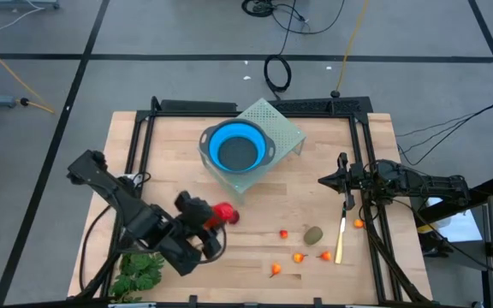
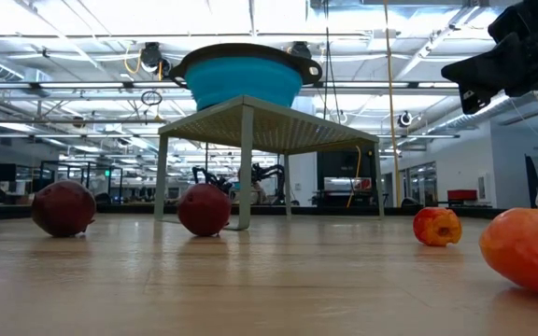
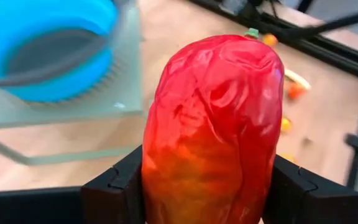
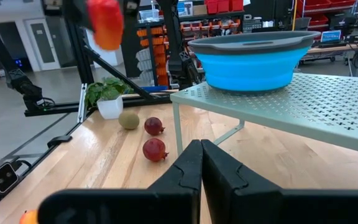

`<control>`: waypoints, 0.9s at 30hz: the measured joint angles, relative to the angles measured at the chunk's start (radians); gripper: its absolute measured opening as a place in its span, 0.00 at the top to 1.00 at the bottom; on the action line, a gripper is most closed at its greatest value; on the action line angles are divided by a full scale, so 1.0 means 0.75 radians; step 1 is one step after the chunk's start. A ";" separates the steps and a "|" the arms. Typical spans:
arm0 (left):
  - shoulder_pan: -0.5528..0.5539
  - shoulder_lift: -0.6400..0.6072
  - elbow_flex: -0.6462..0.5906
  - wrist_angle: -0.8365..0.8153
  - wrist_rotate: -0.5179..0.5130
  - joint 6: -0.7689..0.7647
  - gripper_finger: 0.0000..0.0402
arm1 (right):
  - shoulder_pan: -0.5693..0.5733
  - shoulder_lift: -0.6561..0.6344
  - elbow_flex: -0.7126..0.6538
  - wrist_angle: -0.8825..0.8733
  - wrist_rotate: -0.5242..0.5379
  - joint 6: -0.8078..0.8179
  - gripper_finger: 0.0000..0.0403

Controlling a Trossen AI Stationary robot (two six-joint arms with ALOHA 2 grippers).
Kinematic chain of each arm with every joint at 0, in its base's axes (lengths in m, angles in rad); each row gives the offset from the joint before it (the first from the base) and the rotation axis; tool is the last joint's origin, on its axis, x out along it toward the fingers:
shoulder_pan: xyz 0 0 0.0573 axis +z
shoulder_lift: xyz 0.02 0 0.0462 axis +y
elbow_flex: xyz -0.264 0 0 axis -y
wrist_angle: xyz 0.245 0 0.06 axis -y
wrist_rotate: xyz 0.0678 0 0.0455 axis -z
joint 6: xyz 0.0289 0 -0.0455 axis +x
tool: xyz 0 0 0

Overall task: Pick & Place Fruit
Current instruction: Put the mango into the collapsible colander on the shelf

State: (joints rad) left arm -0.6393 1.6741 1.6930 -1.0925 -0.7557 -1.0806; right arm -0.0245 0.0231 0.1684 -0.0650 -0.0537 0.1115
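My left gripper (image 1: pixel 216 218) is at the table's near left, shut on the longer red-orange piece (image 3: pixel 213 124), which also shows high above the table in the right wrist view (image 4: pixel 106 22). Two dark-red balls (image 4: pixel 155 126) (image 4: pixel 155 149) and an olive-brown oval (image 4: pixel 128 119) rest on the wood near the left arm. A second oval (image 1: pixel 313 233) and several tiny orange-red pieces (image 1: pixel 299 257) lie on the near right part. My right gripper (image 4: pixel 201 155) waits shut on the right, touching nothing. My left gripper pinches the red-orange piece between its two fingers (image 3: pixel 114 186), on the lower part of its sides (image 3: pixel 160 180). Most of the piece juts out past the fingers, its green-tipped end (image 3: pixel 252 32) foremost. The fingers come from the table's left, and the piece is lifted clear.
A blue bowl (image 1: pixel 236 147) sits on a pale green perforated stand (image 1: pixel 282 128) at the table's far middle. A leafy green bunch (image 1: pixel 139 274) lies at the near left corner, and a thin yellow stick (image 1: pixel 341 239) on the near right. Black rails (image 1: pixel 139 145) frame the table.
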 joint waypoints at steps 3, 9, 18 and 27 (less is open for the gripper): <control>0.017 -0.001 -0.070 0.176 0.082 0.086 0.48 | 0.000 0.000 0.000 0.000 0.000 0.000 1.00; 0.076 -0.001 -0.224 0.560 0.310 0.276 0.45 | 0.000 0.000 0.000 0.000 0.000 0.000 1.00; 0.177 -0.014 -0.319 0.872 0.477 0.575 0.48 | 0.000 0.000 0.000 0.000 0.000 0.000 1.00; 0.241 -0.138 -0.322 0.865 0.519 0.784 0.48 | 0.000 0.000 0.000 0.000 0.000 0.000 1.00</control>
State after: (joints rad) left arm -0.4588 1.5704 1.4517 -0.4437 -0.3665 -0.4927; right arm -0.0245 0.0231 0.1684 -0.0650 -0.0540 0.1117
